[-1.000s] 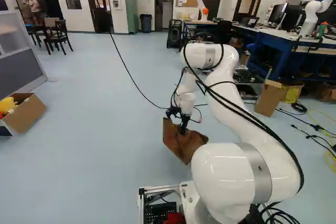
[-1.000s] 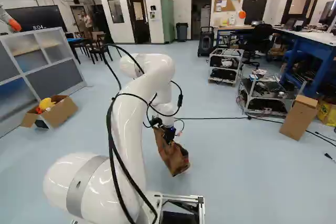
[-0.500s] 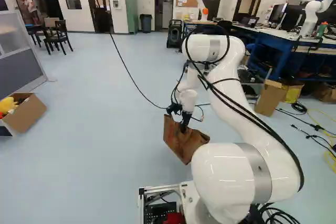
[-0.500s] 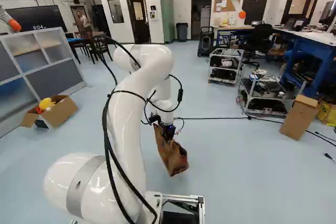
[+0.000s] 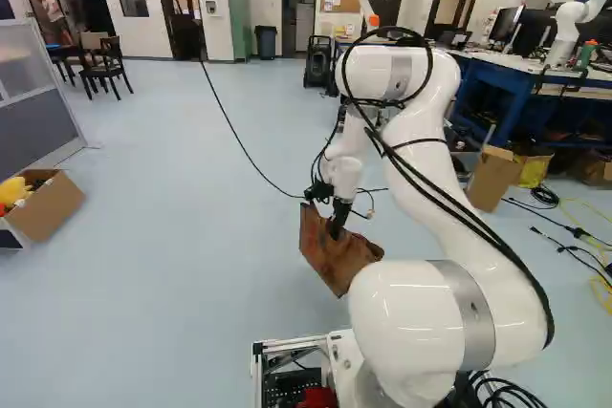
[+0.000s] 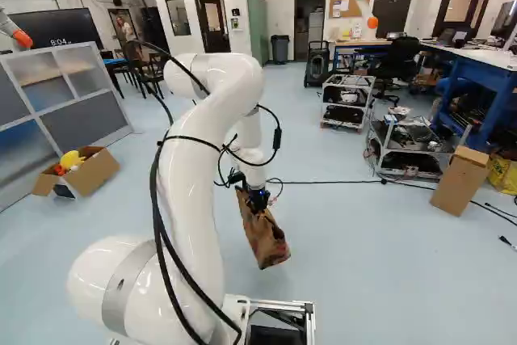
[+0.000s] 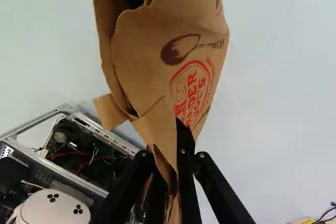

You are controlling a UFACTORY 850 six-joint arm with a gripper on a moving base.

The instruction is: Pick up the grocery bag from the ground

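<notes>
- Arm (image 5: 421, 169): glossy white, rounded housings.
- Large lower joint (image 5: 406, 317): bulbous, ringed by a silver-grey band (image 5: 466, 311).
- Cables (image 6: 153, 195): black, external, looping generously (tidiness: debatable).
- Gripper (image 5: 337, 225): black, slender linkages, round-headed screws (image 7: 182, 151).
- White cover (image 7: 39, 211): clustered black dots.
- Base frame (image 5: 287, 343): silvery metal, red part (image 5: 316, 398) inside.

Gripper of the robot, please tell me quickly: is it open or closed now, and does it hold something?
Gripper: closed, holding the brown paper bag by a narrow, bunched part.
</notes>
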